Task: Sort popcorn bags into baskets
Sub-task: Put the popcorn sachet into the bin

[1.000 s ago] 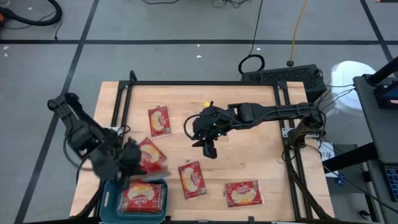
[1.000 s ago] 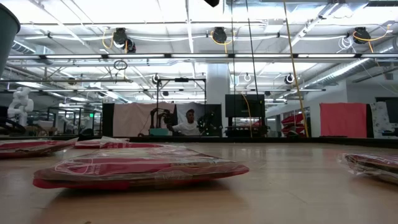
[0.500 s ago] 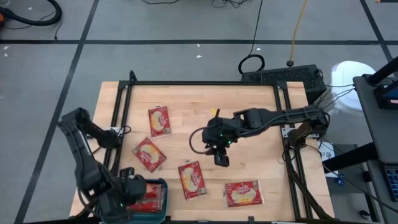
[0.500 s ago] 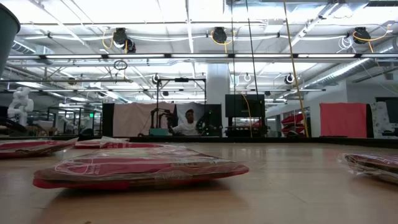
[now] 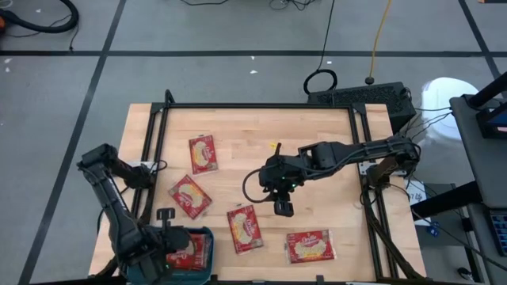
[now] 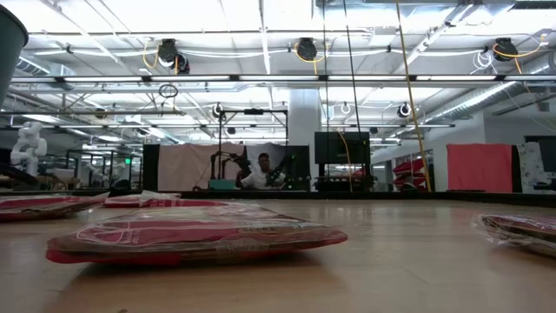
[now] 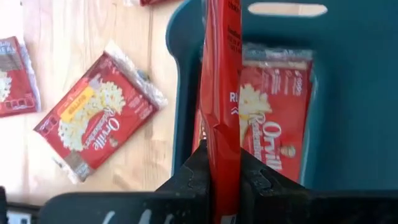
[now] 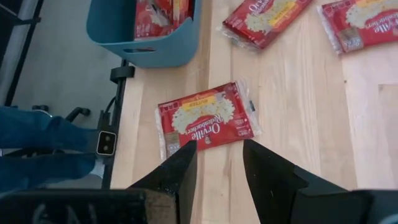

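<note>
Down at the tabletop's (image 5: 317, 158) near-left corner, the left gripper (image 7: 222, 180) pinches one popcorn bag (image 7: 222, 93) upright over the teal basket (image 5: 207, 237), which already holds bags. Mid-table, the right gripper (image 5: 283, 208) hangs part-open and empty above a loose bag (image 8: 205, 119).

A: Bags? Four red packets flat on the table: one far-left (image 5: 203, 153), one tilted (image 5: 190, 196), one central (image 5: 245, 228), one near-right (image 5: 310, 246).
B: Bin?
A: Teal bin (image 5: 208, 237) at the near-left corner, bags (image 7: 277, 124) lying flat inside. One more bag (image 7: 224, 93) edge-up over the bin, pinched at its upper edge.
</note>
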Tool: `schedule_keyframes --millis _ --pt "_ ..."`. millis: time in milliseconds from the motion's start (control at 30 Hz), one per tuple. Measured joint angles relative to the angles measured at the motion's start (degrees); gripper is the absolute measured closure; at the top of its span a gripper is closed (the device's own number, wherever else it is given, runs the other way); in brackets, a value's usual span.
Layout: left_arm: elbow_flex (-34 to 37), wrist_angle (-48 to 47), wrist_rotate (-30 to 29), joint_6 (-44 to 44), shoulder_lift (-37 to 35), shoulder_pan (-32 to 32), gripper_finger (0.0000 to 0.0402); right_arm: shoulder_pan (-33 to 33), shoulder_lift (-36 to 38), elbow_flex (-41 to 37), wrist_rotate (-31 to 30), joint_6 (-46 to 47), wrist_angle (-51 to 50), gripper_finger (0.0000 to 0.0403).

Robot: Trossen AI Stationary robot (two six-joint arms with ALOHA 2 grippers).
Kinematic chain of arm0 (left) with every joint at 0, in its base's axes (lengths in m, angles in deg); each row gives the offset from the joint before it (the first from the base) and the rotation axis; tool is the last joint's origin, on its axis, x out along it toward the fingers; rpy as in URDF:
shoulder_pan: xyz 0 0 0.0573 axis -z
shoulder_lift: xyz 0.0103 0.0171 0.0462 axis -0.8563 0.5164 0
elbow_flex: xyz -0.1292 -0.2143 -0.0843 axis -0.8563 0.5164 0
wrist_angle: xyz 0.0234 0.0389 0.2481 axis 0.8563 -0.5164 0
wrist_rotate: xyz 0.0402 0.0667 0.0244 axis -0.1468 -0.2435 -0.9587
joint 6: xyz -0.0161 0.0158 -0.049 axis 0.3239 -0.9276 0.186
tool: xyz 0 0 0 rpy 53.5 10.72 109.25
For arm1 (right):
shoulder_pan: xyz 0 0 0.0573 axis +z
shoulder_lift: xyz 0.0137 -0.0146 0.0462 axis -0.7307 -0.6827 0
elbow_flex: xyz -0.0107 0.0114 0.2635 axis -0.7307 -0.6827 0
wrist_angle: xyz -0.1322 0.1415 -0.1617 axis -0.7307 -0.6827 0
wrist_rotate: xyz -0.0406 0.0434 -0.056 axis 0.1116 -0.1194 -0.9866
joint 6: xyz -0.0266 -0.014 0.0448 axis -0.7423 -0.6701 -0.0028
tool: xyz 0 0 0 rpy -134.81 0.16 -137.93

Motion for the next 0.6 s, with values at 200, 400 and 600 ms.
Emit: schedule_keyframes --millis 200,400,600 --pt "3.83 3.51 -0.6 0.29 0.02 0.17 0.0379 1.33 0.0 -2.87 0.22 2.03 0.07 0.028" --pt "6.68 2.05 -1.43 1.06 0.02 0.27 0.0366 3.18 -0.04 -5.58 0.27 2.22 1.55 0.028" --pt "10.68 7.33 0.96 1.15 0.02 0.31 0.0358 4.81 -0.08 -6.6 0.36 4.12 2.57 0.028"
